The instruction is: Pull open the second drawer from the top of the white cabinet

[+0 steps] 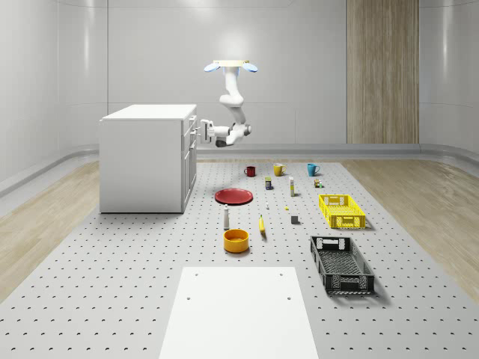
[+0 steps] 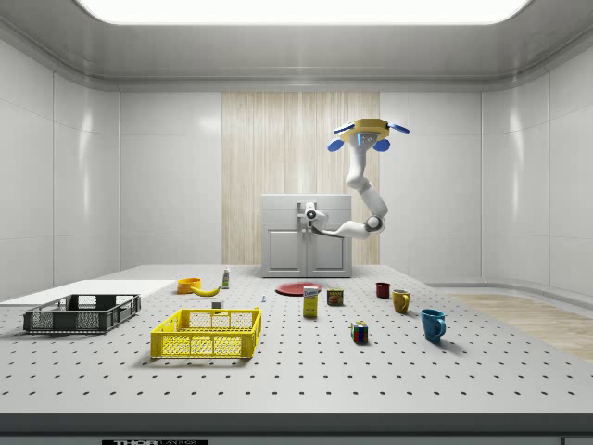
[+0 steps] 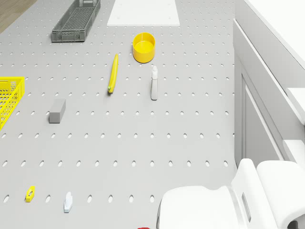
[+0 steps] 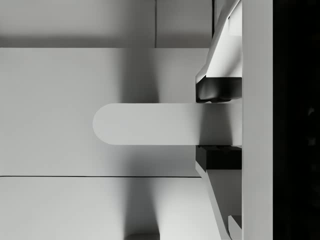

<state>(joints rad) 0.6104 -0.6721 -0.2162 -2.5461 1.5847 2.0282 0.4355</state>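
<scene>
Just beside the white cabinet (image 1: 144,158), the drone (image 1: 230,66) hovers above the desk (image 1: 150,262). Its arm bends down toward the drawer fronts, and the end effector (image 4: 218,124) is clamped on a drawer handle (image 4: 150,124).

Whole-scene and side views share the distant gripper (image 1: 196,131); wrist camera sits close behind its fingertips (image 4: 219,90).

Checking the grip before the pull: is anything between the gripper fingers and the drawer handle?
Nothing. In the wrist view the two fingers sit on either side of the handle with no object between; the drone hovers beside the white cabinet.
</scene>
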